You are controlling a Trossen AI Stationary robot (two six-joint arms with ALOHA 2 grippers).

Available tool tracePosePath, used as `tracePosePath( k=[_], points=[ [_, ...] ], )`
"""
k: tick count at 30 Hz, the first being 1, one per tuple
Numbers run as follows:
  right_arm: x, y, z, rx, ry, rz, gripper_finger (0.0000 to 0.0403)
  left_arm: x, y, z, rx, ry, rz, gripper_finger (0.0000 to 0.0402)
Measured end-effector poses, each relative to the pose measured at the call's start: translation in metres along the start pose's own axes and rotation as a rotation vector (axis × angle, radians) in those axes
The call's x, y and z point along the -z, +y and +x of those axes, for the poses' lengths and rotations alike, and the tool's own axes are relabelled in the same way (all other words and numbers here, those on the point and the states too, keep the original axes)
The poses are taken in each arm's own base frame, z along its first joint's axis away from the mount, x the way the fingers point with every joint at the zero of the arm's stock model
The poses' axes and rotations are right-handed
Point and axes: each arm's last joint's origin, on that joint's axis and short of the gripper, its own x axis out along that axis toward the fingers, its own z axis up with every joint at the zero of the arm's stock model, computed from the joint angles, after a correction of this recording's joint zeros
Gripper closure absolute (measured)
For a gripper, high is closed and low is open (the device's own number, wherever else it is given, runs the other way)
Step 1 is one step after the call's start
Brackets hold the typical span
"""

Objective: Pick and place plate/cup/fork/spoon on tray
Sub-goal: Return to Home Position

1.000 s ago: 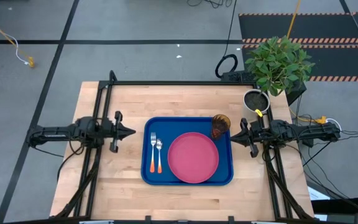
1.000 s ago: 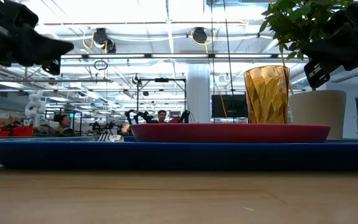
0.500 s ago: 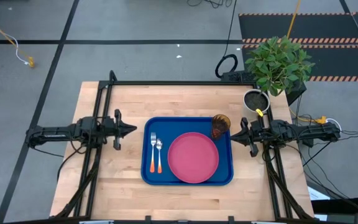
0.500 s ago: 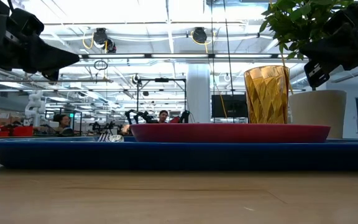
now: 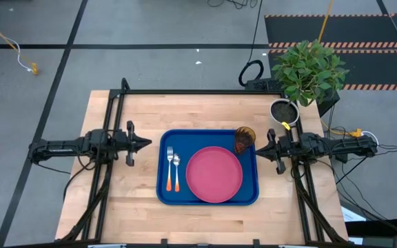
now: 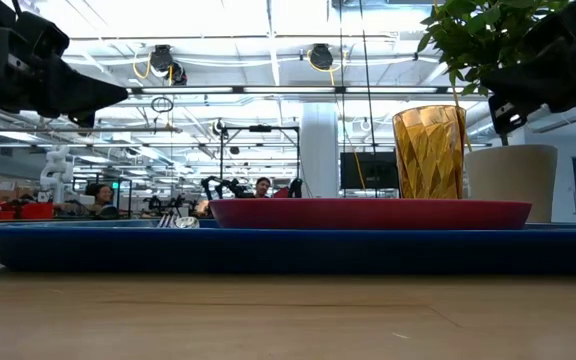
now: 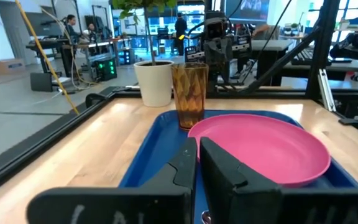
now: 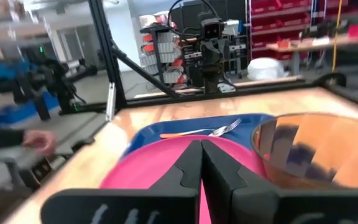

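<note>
The blue tray (image 5: 208, 198) lies mid-table. On it rest the pink-red plate (image 5: 214, 174), the amber cup (image 5: 245, 140) standing upright at the far right corner, and the fork (image 5: 169, 167) and spoon (image 5: 176, 170) side by side at the left. My left gripper (image 5: 145, 144) is shut and empty, raised just left of the tray. My right gripper (image 5: 262, 147) is shut and empty, raised at the tray's right edge beside the cup. The left wrist view shows the cup (image 7: 189, 94) and plate (image 7: 269, 147); the right wrist view shows the plate (image 8: 160, 168), the fork (image 8: 197, 131) and the cup's rim (image 8: 316, 152).
A green plant (image 5: 309, 71) in a white pot stands on the table's far right corner. A black frame (image 5: 191, 91) runs along the far edge and both sides. Bare wood lies near the front edge (image 5: 205, 224).
My left gripper has edged a little toward the tray and turned slightly about its axis. The things on the tray have kept still.
</note>
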Motion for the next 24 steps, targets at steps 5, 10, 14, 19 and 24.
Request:
tracePosePath(
  k=[5,10,14,19,24],
  points=[
    [0.0001,0.0,0.0,0.0,0.001,-0.132,0.0403,-0.0003,0.0,0.0,0.0,-0.004,0.009,0.0378],
    [0.0001,0.0,0.0,0.0,0.001,-0.112,0.0403,-0.0006,0.0,0.0001,0.0,-0.009,0.012,0.0378],
    [-0.0004,0.0001,0.0,0.0,-0.005,-0.1,0.0403,-0.0007,0.0,0.0001,0.0,-0.01,0.012,0.0378],
    [-0.0006,0.0001,0.0,-0.001,-0.006,-0.099,0.0403,-0.0008,0.0,0.0001,0.0,-0.011,0.012,0.0378],
    [-0.0007,0.0001,0.0,-0.001,-0.007,-0.1,0.0403,-0.0009,0.0,0.0001,-0.001,-0.012,0.012,0.0378]
  ],
)
